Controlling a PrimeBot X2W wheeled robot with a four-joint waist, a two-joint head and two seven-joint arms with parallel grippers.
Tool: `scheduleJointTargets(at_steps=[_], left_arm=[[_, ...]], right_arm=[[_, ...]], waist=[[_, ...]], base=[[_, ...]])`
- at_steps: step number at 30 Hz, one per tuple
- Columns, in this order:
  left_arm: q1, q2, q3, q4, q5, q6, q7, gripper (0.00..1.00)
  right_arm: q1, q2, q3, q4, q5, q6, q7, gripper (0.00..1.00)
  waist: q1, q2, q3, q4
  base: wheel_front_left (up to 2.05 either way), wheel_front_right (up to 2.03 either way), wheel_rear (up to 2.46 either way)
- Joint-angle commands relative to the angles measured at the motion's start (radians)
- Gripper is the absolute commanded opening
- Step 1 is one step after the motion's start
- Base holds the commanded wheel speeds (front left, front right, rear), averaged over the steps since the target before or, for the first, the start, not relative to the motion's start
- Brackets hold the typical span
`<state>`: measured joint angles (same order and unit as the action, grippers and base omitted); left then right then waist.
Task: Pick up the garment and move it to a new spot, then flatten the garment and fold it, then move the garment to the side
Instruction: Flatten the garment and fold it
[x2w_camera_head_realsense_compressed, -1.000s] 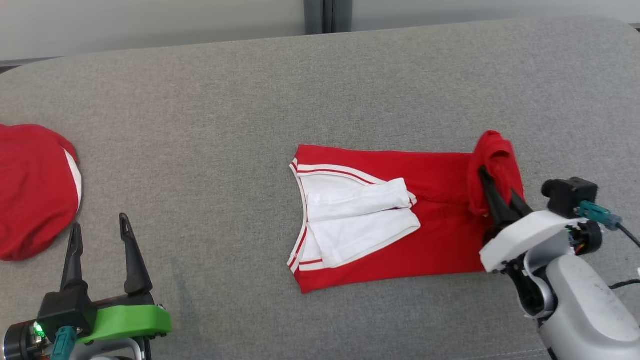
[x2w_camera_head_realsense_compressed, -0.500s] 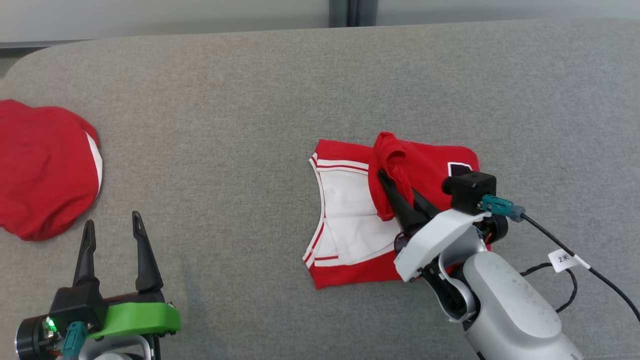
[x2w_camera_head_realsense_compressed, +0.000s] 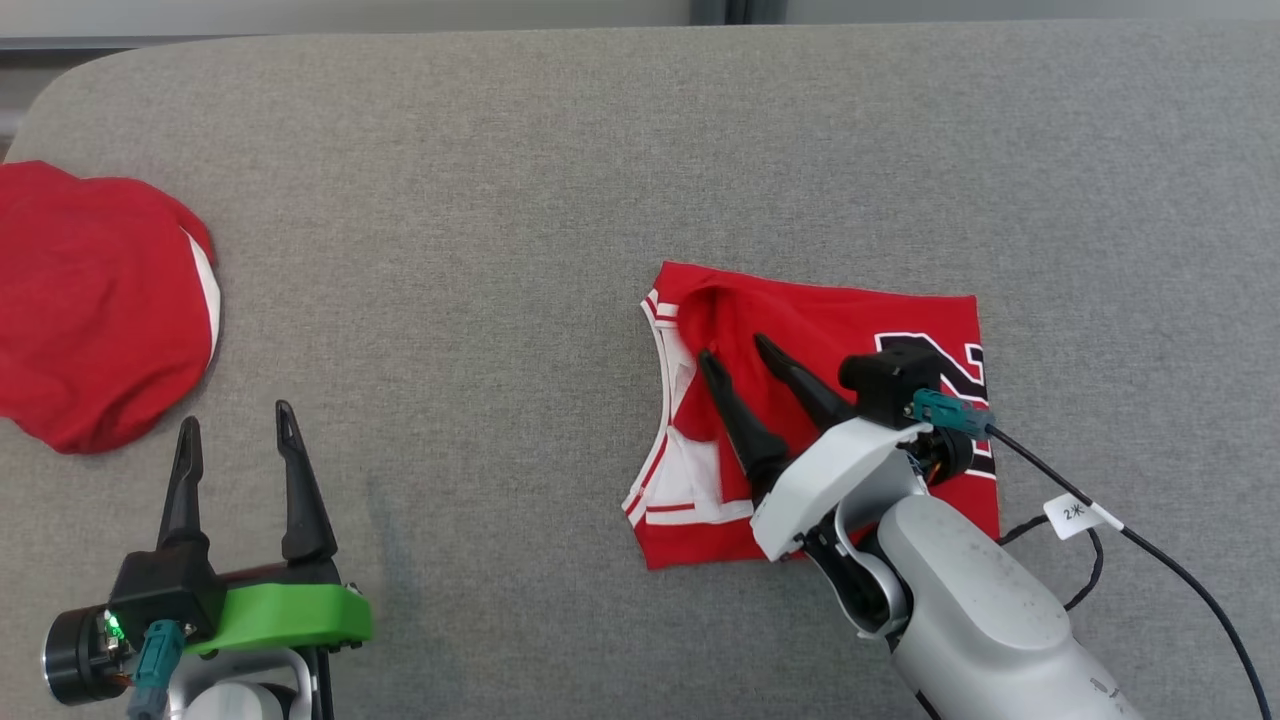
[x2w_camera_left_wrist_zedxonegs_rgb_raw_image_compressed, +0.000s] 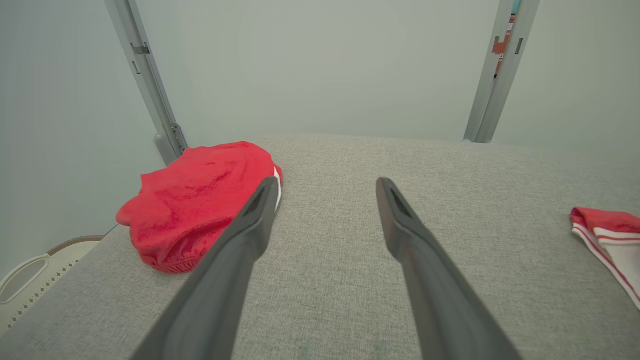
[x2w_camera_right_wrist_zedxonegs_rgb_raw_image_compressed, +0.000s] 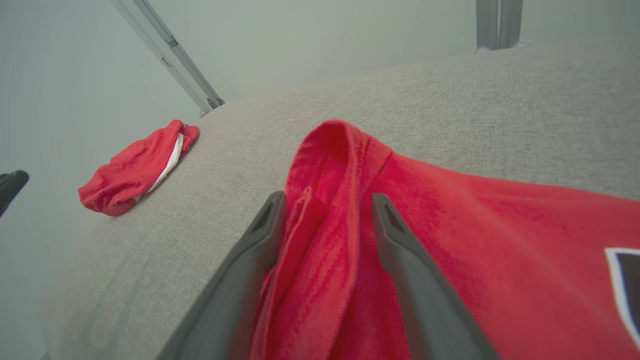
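Grey woven fabric covers the table, and the red garment lies folded into a compact rectangle a little right of the table's middle, closer to its near edge than to its far one. The half laid over the top shows part of a black-and-white printed number toward the table's right end. A white panel with red-striped trim peeks out toward the table's left end. The right gripper hangs over the garment's left part with its two dark fingers spread apart. A raised ridge of red cloth stands loosely between them, unclamped, so the pincer has hold of nothing. The left gripper hovers above bare table near the near edge, toward the left end, its fingers spread wide and empty. A second, crumpled red cloth with a white edge sits at the table's far left end, well apart from the garment. A black cable with a white tag trails from the right wrist above the table's near right part.
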<state>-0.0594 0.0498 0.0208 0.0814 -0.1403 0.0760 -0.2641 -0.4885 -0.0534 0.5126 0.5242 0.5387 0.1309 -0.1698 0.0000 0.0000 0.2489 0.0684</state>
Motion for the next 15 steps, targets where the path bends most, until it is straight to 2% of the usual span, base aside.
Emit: scheduleJointTargets(at_steps=[1,7,15], left_arm=[[-0.017,0.002,-0.003,0.002,-0.012,-0.002,0.000,1.00],[-0.023,0.002,-0.009,0.008,-0.011,-0.005,0.000,1.00],[-0.018,0.002,0.013,0.014,0.012,-0.019,0.000,1.00]], right_arm=[[-0.016,0.000,0.005,0.006,0.007,0.000,-0.013,1.00],[-0.030,-0.058,-0.043,0.002,-0.041,-0.001,-0.072,1.00],[0.052,-0.170,-0.214,-0.114,-0.103,-0.001,-0.096,1.00]], waist=[[0.0000,0.0000,0.001,-0.004],[0.0000,0.0000,-0.012,-0.037],[0.0000,0.0000,-0.049,-0.085]], base=[[0.00,0.00,0.00],[0.00,0.00,0.00],[0.00,0.00,0.00]])
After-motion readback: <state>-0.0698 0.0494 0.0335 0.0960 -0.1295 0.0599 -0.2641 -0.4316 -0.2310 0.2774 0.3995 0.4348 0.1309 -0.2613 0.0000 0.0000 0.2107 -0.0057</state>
